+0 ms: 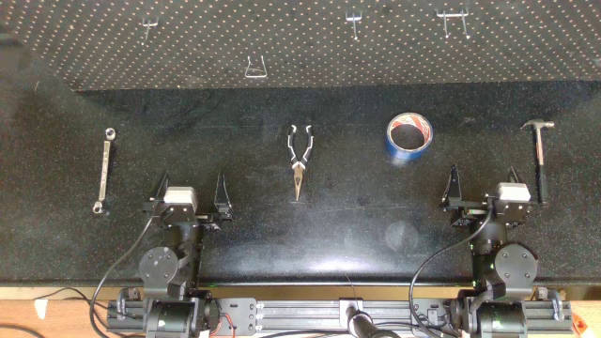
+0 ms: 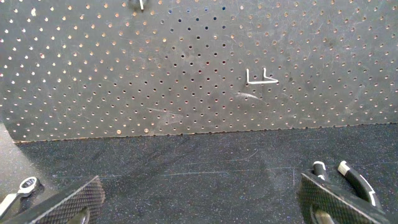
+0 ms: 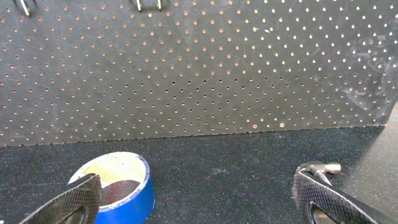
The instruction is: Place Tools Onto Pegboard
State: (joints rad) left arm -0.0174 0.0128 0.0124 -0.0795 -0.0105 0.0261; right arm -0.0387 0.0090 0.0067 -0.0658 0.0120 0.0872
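Pegboard [image 1: 282,38] stands along the table's far edge, black perforated, with bare wire hooks: a loop hook [image 1: 255,69] low near the middle, and a double-prong hook [image 1: 453,19] higher up toward the right. Black table [image 1: 357,216] carries all four tools, none hung yet, so the task looks to be at its very start. Left gripper [image 1: 192,178] sits at the near side toward the left, fingers spread wide, holding nothing. Right gripper [image 1: 483,178] sits at the near side toward the right, also spread wide and empty. Hammer [image 1: 540,160] lies near the right edge, head toward the pegboard, just beside the right gripper. Blue tape roll [image 1: 409,136] lies right of centre, closer to the far edge, its hole facing up. Pliers [image 1: 300,160] lie mid-table, handles toward the pegboard, nose toward the near edge. Wrench [image 1: 103,172] lies near the left edge, lengthwise front to back. Step in hand is probably the first pick. Doing it well: each arm takes its nearest tool, the right the hammer, the left the wrench. Grip the hammer handle close under the head so it doesn't swing, keep the jaws square across the shaft, lift clear before moving to the board, and seat the head over both prongs before letting go.
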